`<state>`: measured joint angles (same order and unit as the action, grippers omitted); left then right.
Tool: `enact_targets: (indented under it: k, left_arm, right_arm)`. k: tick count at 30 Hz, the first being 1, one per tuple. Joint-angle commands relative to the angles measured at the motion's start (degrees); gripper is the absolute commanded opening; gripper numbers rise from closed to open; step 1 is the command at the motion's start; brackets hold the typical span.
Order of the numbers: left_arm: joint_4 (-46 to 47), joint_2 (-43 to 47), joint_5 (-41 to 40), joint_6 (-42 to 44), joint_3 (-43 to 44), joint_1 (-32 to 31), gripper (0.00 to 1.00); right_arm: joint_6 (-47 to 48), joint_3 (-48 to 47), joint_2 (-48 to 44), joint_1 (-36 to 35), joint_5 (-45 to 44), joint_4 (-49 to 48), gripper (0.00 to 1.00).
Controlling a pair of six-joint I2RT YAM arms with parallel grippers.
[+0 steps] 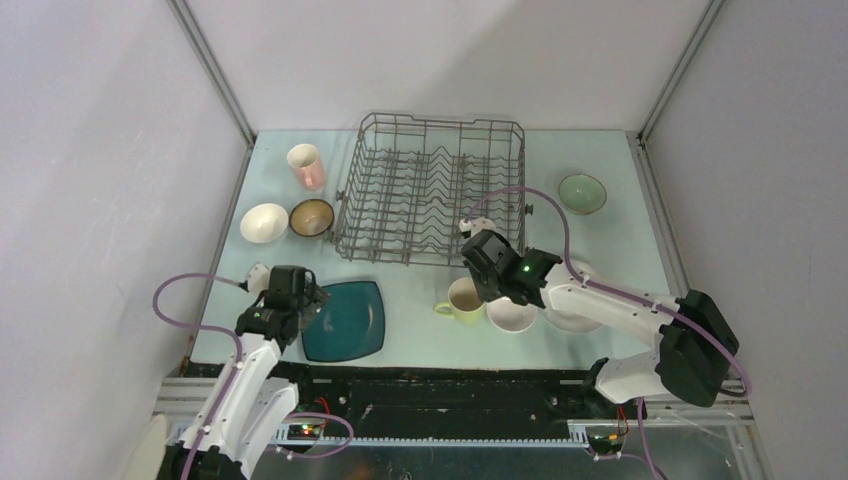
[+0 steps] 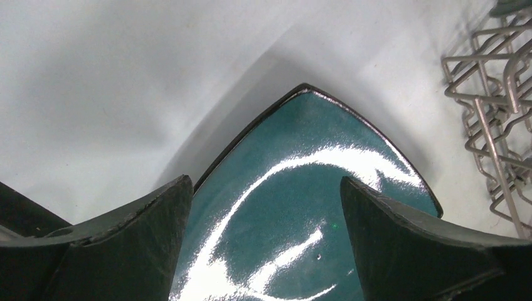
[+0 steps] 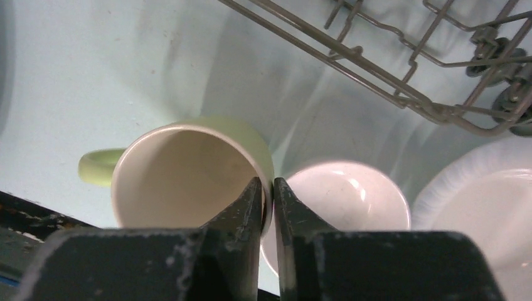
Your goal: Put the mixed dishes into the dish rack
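Yellow-green mug is found upright on the surface, near the front wall of the dish rack and just beside a white bowl; whether the two touch cannot be told. Its wall is pinched at the rim by the right gripper, one finger inside the mouth and one outside, on the side away from the handle. The mug is judged to be glazed ceramic: stiff, fairly heavy for its size, slippery and liable to chip, so a firm rim pinch is called for, and tilting under its own weight is to be expected once it is lifted. Its mouth is turned upward, its long axis is vertical, and its handle is pointed toward the robot's left. The left gripper is held spread wide over a corner of the teal square plate, which is lying flat, and nothing is grasped by it.
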<state>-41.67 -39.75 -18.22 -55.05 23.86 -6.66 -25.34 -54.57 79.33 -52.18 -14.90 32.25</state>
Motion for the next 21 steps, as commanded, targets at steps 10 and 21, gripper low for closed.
enact_targets:
  k: [10,21]
  left_arm:
    - [4.7,-0.5,-4.7,0.3,-2.4,0.8,0.99]
    - [20.3,-4.6,13.0,3.9,-9.4,1.6,0.82]
  right_arm:
    - [2.2,-0.2,-8.7,1.2,-3.1,0.1,0.77]
    - [2.4,3.5,-23.1,2.4,3.3,-5.4,0.99]
